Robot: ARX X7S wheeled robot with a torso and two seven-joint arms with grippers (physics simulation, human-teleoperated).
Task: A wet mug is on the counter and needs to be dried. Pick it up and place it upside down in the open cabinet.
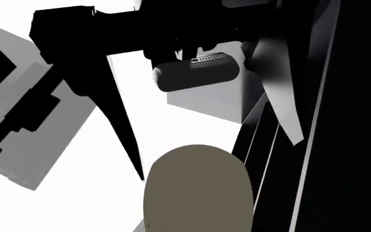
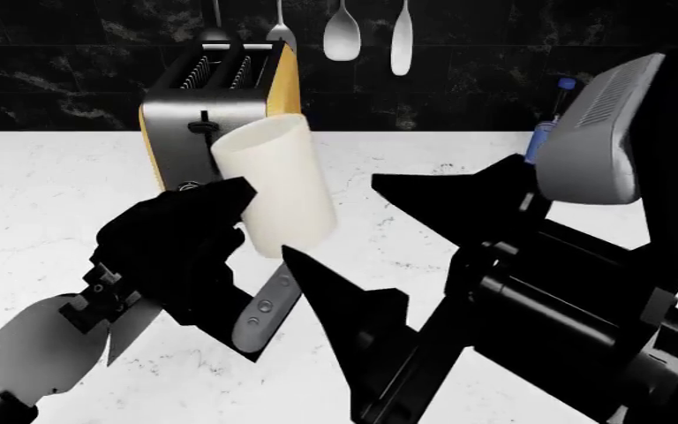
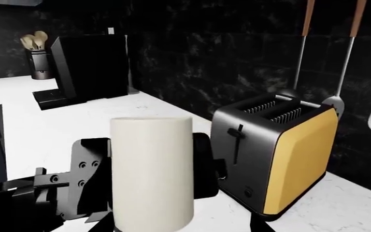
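Left gripper [image 2: 227,208] jaws clamp the mug [image 2: 274,185] upright, apparently clear of the counter [image 2: 33,203]; invert it slowly. Right gripper [image 2: 351,238] jaws wide, empty.

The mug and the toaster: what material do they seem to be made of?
The mug: probably ceramic, plain matte cream-white with no gloss or pattern. The toaster: apparently brushed grey metal on the front and top, with a smooth yellow side panel, perhaps painted metal or plastic.
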